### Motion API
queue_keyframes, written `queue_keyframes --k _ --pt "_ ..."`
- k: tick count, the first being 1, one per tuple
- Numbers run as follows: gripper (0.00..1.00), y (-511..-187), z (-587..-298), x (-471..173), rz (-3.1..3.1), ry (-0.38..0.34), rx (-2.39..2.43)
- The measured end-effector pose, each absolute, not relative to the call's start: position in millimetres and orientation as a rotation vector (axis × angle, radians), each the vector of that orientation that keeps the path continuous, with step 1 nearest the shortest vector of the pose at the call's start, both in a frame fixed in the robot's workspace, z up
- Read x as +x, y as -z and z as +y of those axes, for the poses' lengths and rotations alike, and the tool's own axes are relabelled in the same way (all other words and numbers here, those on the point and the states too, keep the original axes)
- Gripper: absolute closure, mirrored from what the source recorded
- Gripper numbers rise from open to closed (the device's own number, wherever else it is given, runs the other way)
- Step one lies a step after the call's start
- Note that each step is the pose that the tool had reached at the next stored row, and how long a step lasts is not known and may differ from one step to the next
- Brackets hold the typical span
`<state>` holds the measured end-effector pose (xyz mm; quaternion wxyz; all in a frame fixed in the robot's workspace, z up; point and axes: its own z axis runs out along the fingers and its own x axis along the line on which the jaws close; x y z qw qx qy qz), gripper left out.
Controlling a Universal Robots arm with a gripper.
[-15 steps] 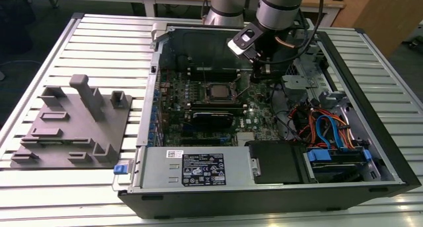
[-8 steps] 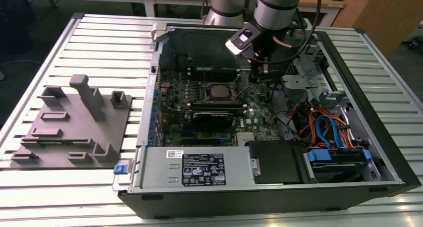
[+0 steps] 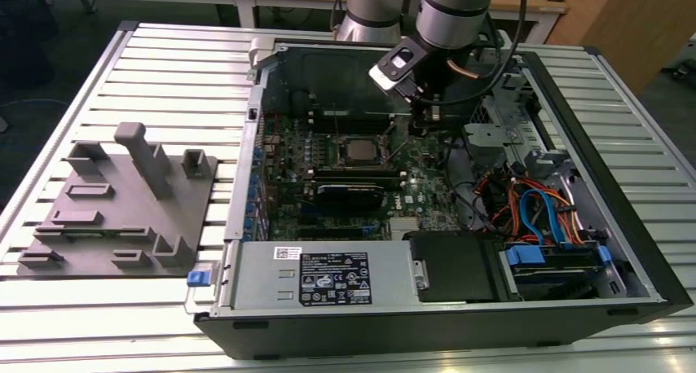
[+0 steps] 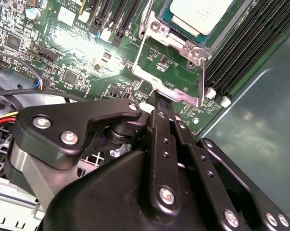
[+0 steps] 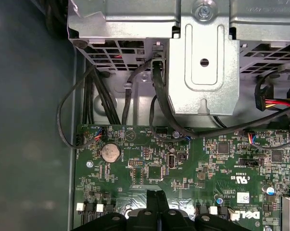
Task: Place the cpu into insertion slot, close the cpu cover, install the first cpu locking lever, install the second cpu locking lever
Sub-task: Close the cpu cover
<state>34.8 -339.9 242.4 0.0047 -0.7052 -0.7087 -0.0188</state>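
Note:
The cpu (image 3: 354,150) lies with its silver top up in the insertion slot on the green motherboard (image 3: 425,194) inside the open computer case. In the second wrist view the cpu (image 4: 200,14) lies uncovered, and the cpu cover (image 4: 195,50) stands open at the socket's side. A thin silvery locking lever (image 4: 141,43) runs along the socket's side, and the open cover's frame sticks out past the socket. My gripper (image 4: 157,96) is shut, its tips right at the cover's free edge. In the exterior view the gripper (image 3: 419,125) hangs just to the right of the socket. Both wrist views show the fingers (image 5: 156,199) pressed together.
Long black memory slots (image 4: 245,53) flank the socket. A metal drive cage (image 5: 202,53) and black cables (image 5: 159,96) stand beyond the board's edge. A power supply (image 3: 315,279) sits at the case front. A grey fixture plate (image 3: 120,210) lies on the slatted table at the exterior view's left.

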Motion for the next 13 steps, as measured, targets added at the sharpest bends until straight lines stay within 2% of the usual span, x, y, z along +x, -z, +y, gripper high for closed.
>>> queue_keyframes --k 13 --pt "0.89 -242.4 -339.9 30.9 -2.22 0.059 -2.209"
